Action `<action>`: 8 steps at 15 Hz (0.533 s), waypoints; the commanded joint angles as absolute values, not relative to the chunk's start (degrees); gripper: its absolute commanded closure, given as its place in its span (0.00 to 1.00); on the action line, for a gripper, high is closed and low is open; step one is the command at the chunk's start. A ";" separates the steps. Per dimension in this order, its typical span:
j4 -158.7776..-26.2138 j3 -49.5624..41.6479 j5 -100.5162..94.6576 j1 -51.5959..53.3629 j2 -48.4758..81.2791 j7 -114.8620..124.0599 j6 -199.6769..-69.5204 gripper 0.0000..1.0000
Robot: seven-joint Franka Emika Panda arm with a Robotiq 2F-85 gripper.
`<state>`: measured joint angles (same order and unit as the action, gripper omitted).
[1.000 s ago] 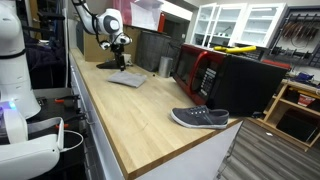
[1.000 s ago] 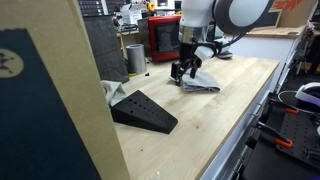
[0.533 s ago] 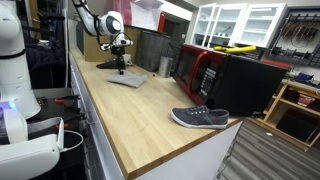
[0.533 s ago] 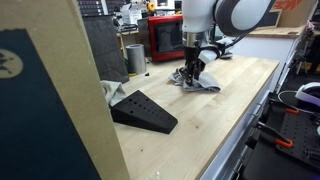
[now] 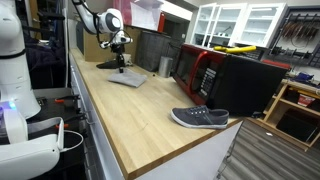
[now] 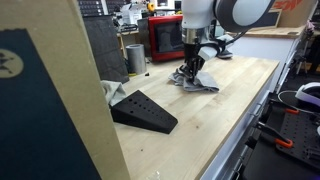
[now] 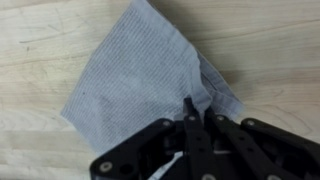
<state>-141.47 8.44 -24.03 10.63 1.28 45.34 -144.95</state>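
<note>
My gripper (image 7: 190, 108), fingertips pressed together, pinches the grey cloth (image 7: 140, 75) at its five-o'clock edge, puckering it, while the rest lies flat on the wooden counter (image 7: 40, 30).

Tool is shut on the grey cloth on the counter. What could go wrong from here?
1. The tool pinches only a small fold near the edge of the thin grey woven cloth; the cloth may slip out on lifting.
2. The tool is down at the light wooden countertop; pressing lower could scrape it.

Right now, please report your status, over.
Jaws shut on grey cloth. Cloth lies on wooden counter. Black wedge and shoe sit apart.
</note>
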 commanded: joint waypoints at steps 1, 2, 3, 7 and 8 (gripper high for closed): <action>-143.15 8.43 -25.34 9.94 -5.65 46.41 -142.39 0.98; -143.85 8.28 -25.50 9.19 -7.64 46.49 -141.89 0.98; -144.53 8.22 -25.62 8.27 -9.63 46.64 -141.26 0.98; -148.77 7.66 -26.50 2.31 -18.69 47.66 -138.28 0.98; -150.27 7.42 -26.70 0.26 -21.00 48.07 -137.92 0.98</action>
